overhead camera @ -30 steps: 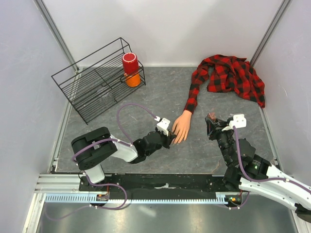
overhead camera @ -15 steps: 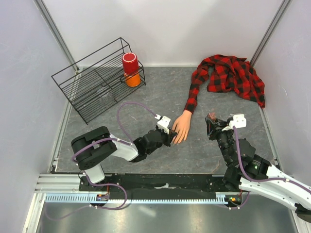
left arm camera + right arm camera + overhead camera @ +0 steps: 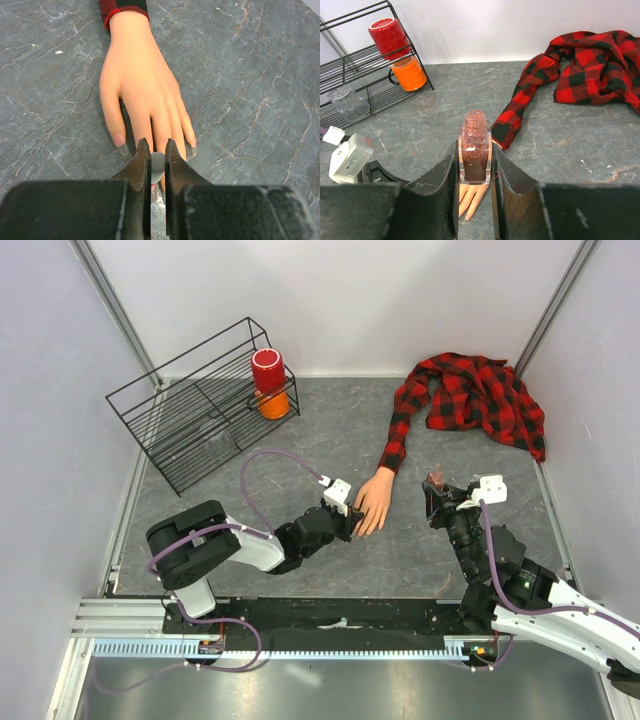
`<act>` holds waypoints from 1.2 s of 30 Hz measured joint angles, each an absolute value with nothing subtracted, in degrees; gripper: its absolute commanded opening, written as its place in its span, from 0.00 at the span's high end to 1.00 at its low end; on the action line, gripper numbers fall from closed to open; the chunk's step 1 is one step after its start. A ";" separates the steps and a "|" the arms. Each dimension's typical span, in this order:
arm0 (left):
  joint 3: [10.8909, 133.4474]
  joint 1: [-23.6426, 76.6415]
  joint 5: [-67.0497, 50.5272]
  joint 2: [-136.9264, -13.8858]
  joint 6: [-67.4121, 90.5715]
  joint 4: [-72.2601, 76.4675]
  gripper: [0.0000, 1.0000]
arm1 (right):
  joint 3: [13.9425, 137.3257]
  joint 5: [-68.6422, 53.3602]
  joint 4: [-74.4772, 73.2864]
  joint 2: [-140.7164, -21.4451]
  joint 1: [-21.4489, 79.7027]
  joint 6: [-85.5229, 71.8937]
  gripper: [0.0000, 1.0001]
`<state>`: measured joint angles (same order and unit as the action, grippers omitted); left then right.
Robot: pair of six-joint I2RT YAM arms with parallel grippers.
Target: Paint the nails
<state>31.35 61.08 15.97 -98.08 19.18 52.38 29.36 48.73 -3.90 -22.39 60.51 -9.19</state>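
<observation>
The pale peach mannequin hand (image 3: 375,502) lies palm down, coming out of a red-and-black plaid sleeve (image 3: 397,440). In the left wrist view the hand (image 3: 140,85) points at me, with the thumb nail (image 3: 119,139) and little-finger nail (image 3: 193,145) showing; the middle nails are hidden behind my fingers. My left gripper (image 3: 350,525) (image 3: 156,146) is at the fingertips, shut on a small white cap (image 3: 157,162). My right gripper (image 3: 436,490) (image 3: 475,150) stands right of the hand, shut on an uncapped bottle of red glitter polish (image 3: 475,145), held upright.
The plaid shirt (image 3: 480,395) is heaped at the back right. A black wire rack (image 3: 190,415) at the back left holds a red cup (image 3: 268,370), an orange cup (image 3: 273,403) and a clear glass (image 3: 347,102). Walls close in three sides.
My left gripper has risen a little and edged slightly to the back. The right arm and the bottle have not moved.
</observation>
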 measured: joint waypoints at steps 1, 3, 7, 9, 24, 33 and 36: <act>31.35 61.08 15.94 -98.08 19.18 52.38 0.98 | 29.36 48.73 -3.90 -22.39 60.51 -9.21 1.00; 31.33 61.08 15.86 -98.08 19.20 52.38 0.98 | 29.36 48.73 -3.90 -22.39 60.51 -9.19 1.00; 31.09 61.08 15.49 -98.08 19.20 52.42 0.98 | 29.36 48.73 -3.90 -22.39 60.51 -9.19 1.00; 30.72 61.08 15.25 -98.08 19.22 52.42 0.98 | 29.36 48.73 -3.90 -22.39 60.51 -9.19 1.00; 30.02 61.17 14.90 -98.08 19.29 52.40 0.98 | 29.36 48.71 -3.88 -22.39 60.51 -9.19 1.00; 29.93 61.25 14.79 -98.08 19.29 52.40 0.98 | 29.36 48.71 -3.88 -22.39 60.51 -9.19 1.00; 29.93 61.25 14.57 -98.08 19.29 52.42 0.98 | 29.36 48.71 -3.90 -22.37 60.51 -9.19 1.00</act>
<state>29.93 61.25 14.57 -98.08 19.29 52.42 29.36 48.71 -3.90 -22.37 60.51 -9.19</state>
